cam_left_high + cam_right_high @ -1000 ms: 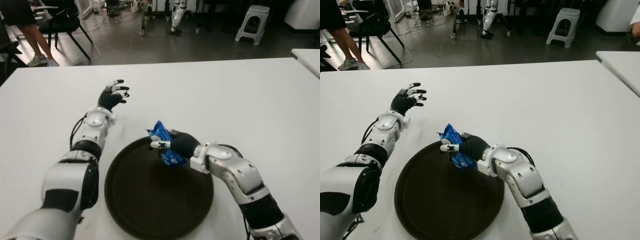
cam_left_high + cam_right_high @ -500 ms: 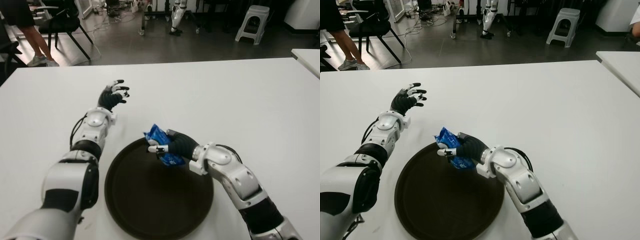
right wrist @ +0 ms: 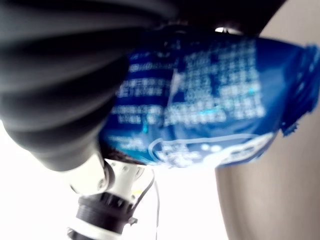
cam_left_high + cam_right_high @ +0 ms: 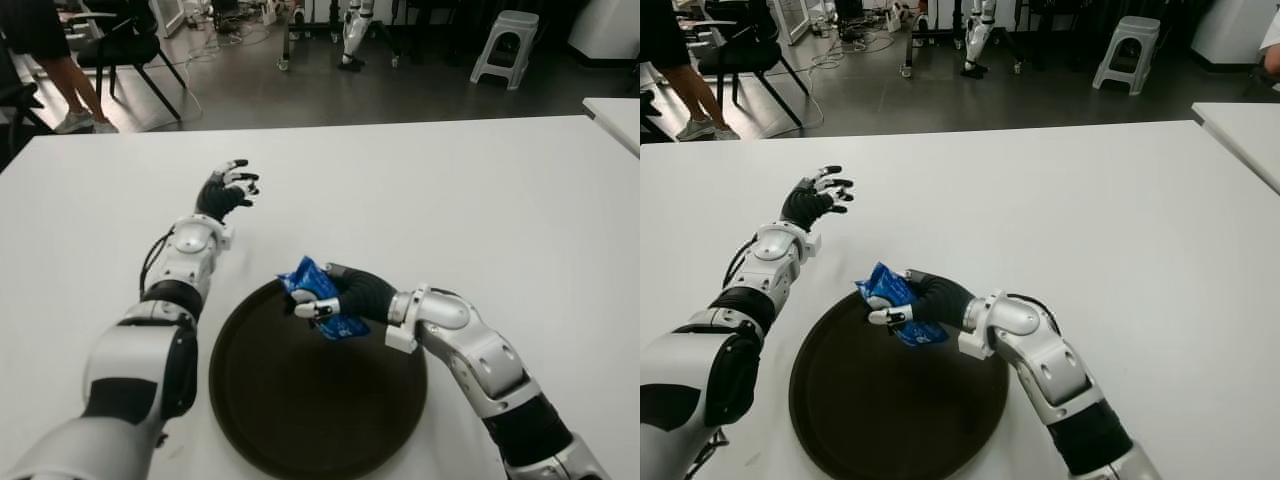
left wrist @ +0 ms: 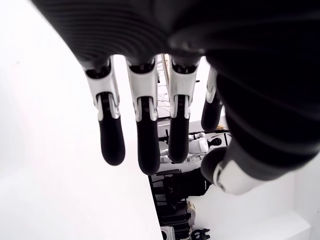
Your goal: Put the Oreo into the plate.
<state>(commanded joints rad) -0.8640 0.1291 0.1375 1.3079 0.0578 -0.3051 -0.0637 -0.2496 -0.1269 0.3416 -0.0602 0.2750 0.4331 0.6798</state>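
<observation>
Now, eye views: right hand [image 4: 335,297], clamped on the Oreo [image 4: 312,288], has slid further over the plate [image 4: 300,420] rim vs. a sec ago; drop's close. Left hand [image 4: 226,190] idle beyond the plate, on its left. L wrist: fingers [image 5: 142,140] relaxed, apart, empty. R wrist: blue pack fills the grip.
</observation>
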